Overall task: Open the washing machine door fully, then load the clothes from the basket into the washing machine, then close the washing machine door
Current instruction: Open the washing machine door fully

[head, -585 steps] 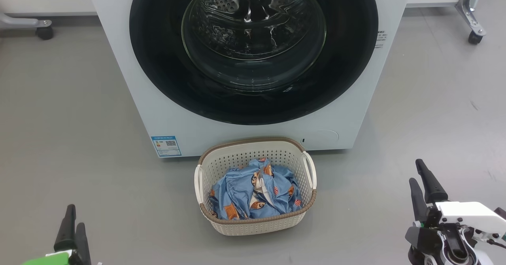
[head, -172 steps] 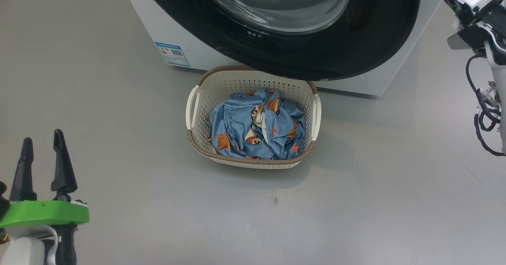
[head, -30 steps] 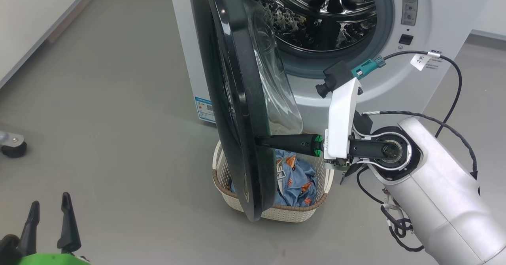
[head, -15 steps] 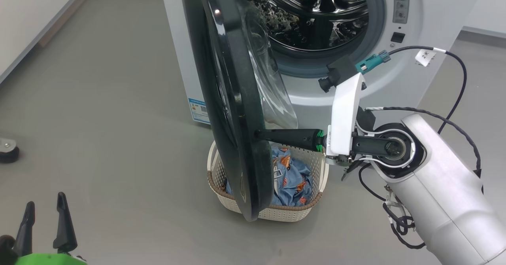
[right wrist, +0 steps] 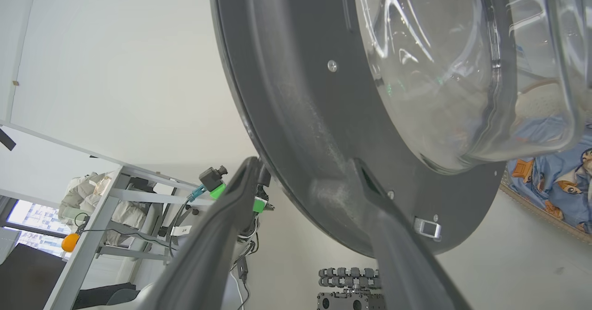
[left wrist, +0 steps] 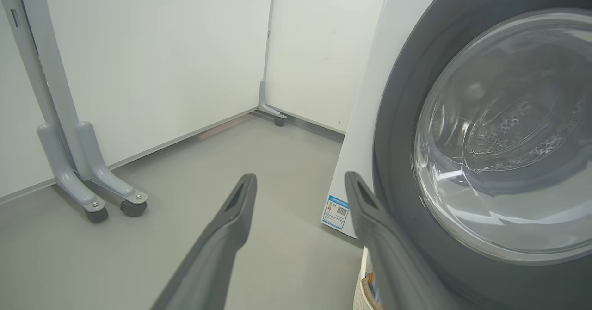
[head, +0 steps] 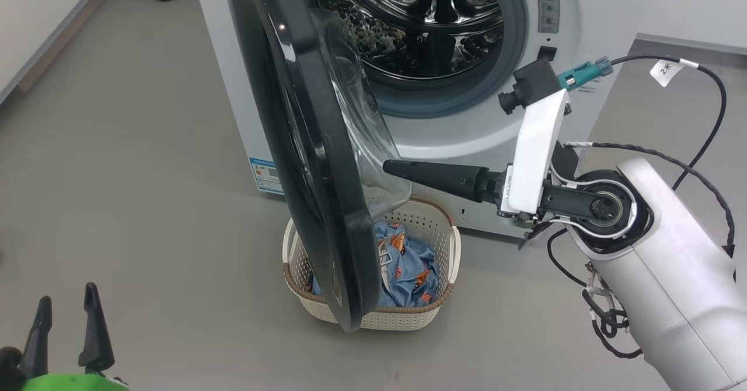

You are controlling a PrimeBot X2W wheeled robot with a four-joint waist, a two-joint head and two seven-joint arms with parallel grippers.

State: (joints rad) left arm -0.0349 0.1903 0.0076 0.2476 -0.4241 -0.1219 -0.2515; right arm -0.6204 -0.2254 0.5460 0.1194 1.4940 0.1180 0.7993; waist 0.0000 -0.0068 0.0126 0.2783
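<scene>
While washing machine door point(head: 312, 146) hangs half-open | right pincer point(head: 397, 170) parted, beside it

cable tag point(head: 665, 71) reads "2", then unclear; blue label point(head: 264, 175) on washing machine point(head: 461, 140) illegible.

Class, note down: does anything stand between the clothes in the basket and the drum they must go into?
Yes. The partly open door hangs over the basket, covering part of the clothes and partly crossing the way up to the drum.
</scene>
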